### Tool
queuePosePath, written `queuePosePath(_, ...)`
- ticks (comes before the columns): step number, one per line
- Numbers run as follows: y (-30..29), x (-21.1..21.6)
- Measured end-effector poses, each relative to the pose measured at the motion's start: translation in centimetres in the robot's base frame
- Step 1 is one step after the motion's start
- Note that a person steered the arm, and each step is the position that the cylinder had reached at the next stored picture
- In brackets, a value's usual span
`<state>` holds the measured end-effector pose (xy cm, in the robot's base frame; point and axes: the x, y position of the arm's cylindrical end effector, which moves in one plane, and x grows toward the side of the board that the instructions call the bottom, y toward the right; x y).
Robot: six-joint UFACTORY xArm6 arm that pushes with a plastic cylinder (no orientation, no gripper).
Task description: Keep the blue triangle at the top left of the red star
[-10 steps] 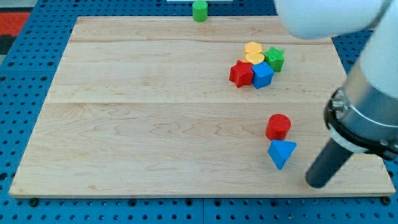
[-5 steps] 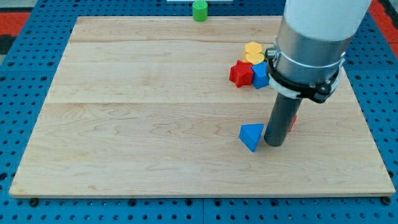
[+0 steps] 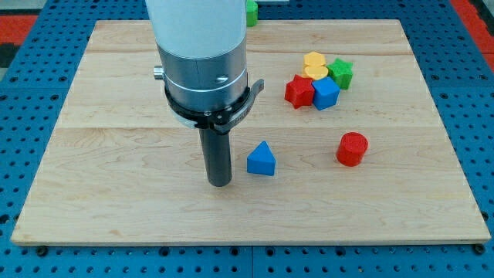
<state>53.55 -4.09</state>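
Observation:
The blue triangle (image 3: 262, 159) lies on the wooden board (image 3: 116, 139), below and to the left of the red star (image 3: 299, 90). The red star sits in a cluster near the view's top right. My tip (image 3: 219, 182) rests on the board just left of the blue triangle, a small gap apart from it. The arm's white body hides the board above the tip.
A blue cube (image 3: 326, 93), yellow blocks (image 3: 314, 65) and a green block (image 3: 341, 73) crowd the red star's right side. A red cylinder (image 3: 352, 149) stands right of the triangle. A green block (image 3: 251, 13) sits at the top edge, partly hidden by the arm.
My tip swept from the view's bottom right to the left, pushing the blue triangle leftward and slightly up past the red cylinder. It now stands left of the triangle.

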Motion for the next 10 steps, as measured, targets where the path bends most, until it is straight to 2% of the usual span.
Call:
queuePosePath(1, 0.0, -0.1)
queuePosePath(4, 8.8, -0.8)
queuePosePath(6, 0.7, -1.8)
queuePosePath(7, 1.4, -2.6)
queuePosePath(8, 2.7, -1.1)
queuePosePath(9, 6.3, -3.2)
queuePosePath(10, 6.4, -5.4)
